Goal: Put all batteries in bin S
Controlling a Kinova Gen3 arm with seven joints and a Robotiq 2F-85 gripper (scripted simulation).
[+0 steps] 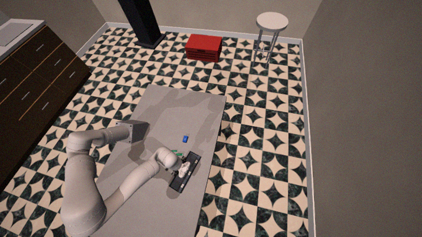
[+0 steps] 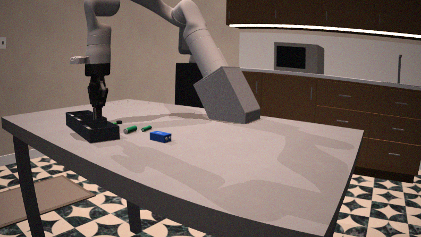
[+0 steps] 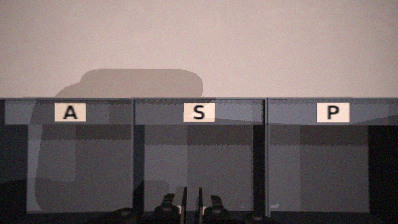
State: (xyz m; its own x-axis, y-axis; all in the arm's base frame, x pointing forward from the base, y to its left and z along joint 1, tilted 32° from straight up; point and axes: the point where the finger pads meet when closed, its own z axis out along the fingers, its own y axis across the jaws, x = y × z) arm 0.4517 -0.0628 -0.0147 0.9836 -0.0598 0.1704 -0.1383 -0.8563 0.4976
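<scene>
A black bin (image 1: 178, 186) (image 2: 88, 133) (image 3: 199, 112) with three compartments marked A, S and P stands near the table's edge. My gripper (image 1: 185, 169) (image 2: 97, 115) (image 3: 192, 201) points straight down into the middle S compartment. Its fingers are nearly together and I see nothing between them. In the wrist view the floors of all three compartments look bare. Two green cylinder batteries (image 2: 129, 129) (image 2: 146, 128) (image 1: 174, 150) (image 1: 179, 154) lie on the table beside the bin. A blue block battery (image 2: 160, 136) (image 1: 185, 138) lies a little further out.
A small black round thing (image 2: 118, 121) lies on the table right by the bin's far end. The arm's grey base block (image 2: 226, 94) (image 1: 134, 130) stands at the table's back edge. The bin is close to the table's edge.
</scene>
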